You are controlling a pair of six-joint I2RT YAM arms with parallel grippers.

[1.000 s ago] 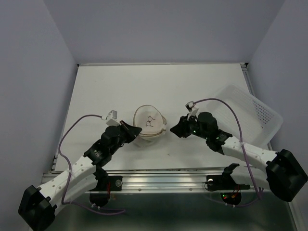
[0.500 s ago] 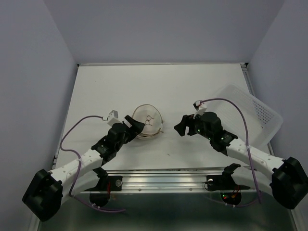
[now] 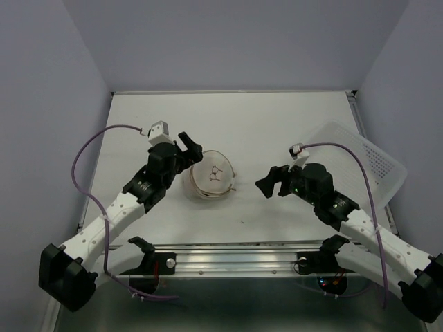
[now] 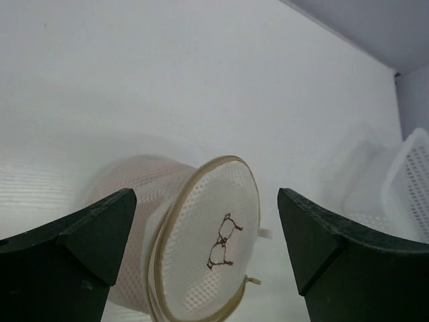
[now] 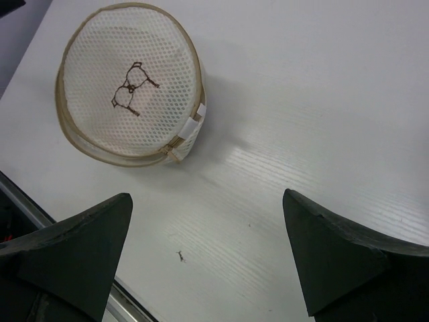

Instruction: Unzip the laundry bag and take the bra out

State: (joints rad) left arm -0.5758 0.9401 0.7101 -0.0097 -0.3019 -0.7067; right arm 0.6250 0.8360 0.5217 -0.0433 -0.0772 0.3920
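Cream mesh forms the round laundry bag (image 3: 212, 177), which lies on the white table (image 3: 277, 124) between the two arms, tipped so that its flat face with the small dark mark looks up and toward the right arm. The left gripper (image 3: 192, 148) stands just beside the bag's far left edge, with its dark fingers spread wide and nothing between them. From the top camera it cannot be told whether a fingertip touches the rim. In the left wrist view the laundry bag (image 4: 201, 248) sits ahead of and below the open left gripper (image 4: 206, 194), lined up with the gap between the fingers but not inside it. The tan wire rim circles the marked face, and the bra (image 4: 124, 184) shows only as a faint pink tint through the bag's side wall. The right gripper (image 3: 270, 180) hangs to the right of the bag and clear of it, with bare table between them; its fingers are spread as well and hold nothing. In the right wrist view the laundry bag (image 5: 127, 87) lies at the upper left, beyond the left finger of the right gripper (image 5: 208, 196), and a small white tab (image 5: 195, 127) juts from the rim on the side nearest that gripper. Off by the table's right edge rests a white perforated basket (image 3: 367, 159), well apart from the bag.
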